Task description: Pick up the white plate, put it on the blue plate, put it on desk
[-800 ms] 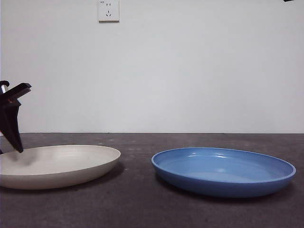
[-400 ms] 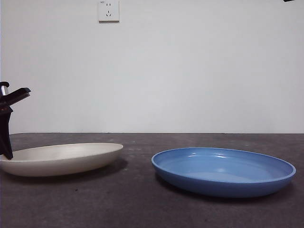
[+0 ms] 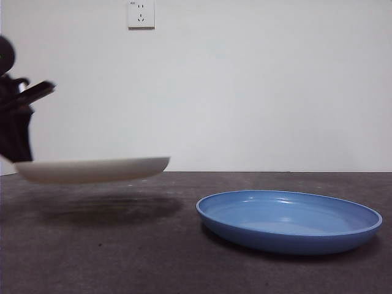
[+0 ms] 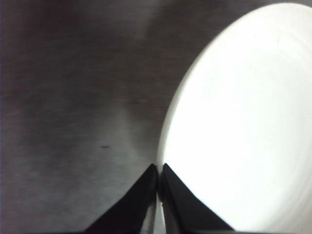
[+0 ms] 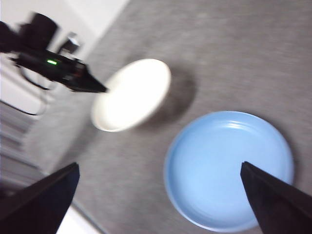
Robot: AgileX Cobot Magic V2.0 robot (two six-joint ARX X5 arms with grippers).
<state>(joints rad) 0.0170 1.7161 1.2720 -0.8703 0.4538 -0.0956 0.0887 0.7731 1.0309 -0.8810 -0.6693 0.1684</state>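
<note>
A: Since a second ago the wide, shallow, cream-white matte plate [image 3: 92, 169] has left the dark grey speckled bench [image 3: 184, 257]; it rested there with the gripper at its rim, and now it hangs level above its own shadow.

B: Which arm carries it?

A: The left gripper [image 4: 158, 173]. Its wrist view shows the two black jaws drawn together on the plate's rim, one on the outer and one on the inner side. In the front view it is the dark mass at the left edge.

B: And the right gripper [image 5: 156, 195]?

A: High over the bench, jaws wide apart, holding nothing, looking down on both plates.

B: Where is the target?

A: The glossy medium-blue round plastic plate [image 3: 289, 220] sits on the bench, apart from the cream one and to its right in the front view.

B: How should the cream plate behave?

A: Likely light and stiff, since it stays flat from a single rim pinch. That hold leaves most of the plate hanging off one side, so it could tilt or slip; the rim remains the only practical place to grip.
</note>
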